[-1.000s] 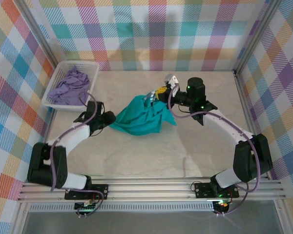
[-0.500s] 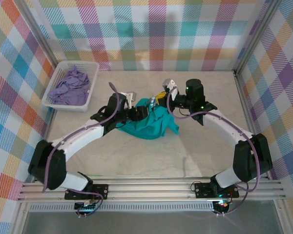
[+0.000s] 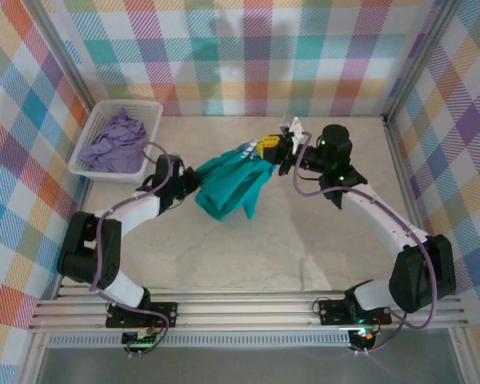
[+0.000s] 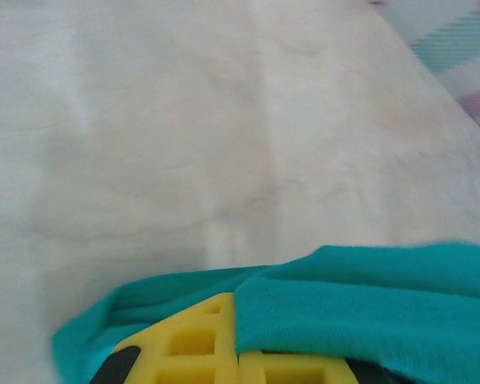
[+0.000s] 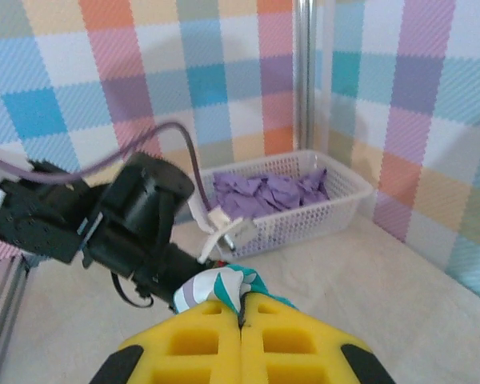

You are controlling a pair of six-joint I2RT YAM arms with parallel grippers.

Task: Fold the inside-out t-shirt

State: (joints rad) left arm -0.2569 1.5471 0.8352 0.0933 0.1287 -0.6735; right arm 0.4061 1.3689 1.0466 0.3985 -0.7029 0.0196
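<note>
**Teal t-shirt [image 3: 228, 188] strung between two grippers**

Spans mid-table [image 3: 304, 240], bunched and crumpled. Held at its left end by the left gripper [image 3: 194, 178], at its upper right corner by the right gripper [image 3: 266, 150]. Droops in loose folds toward the near side. Sits well apart from the lavender garment [image 3: 112, 144] heaped in the white basket [image 3: 125, 104] at far left.
</note>
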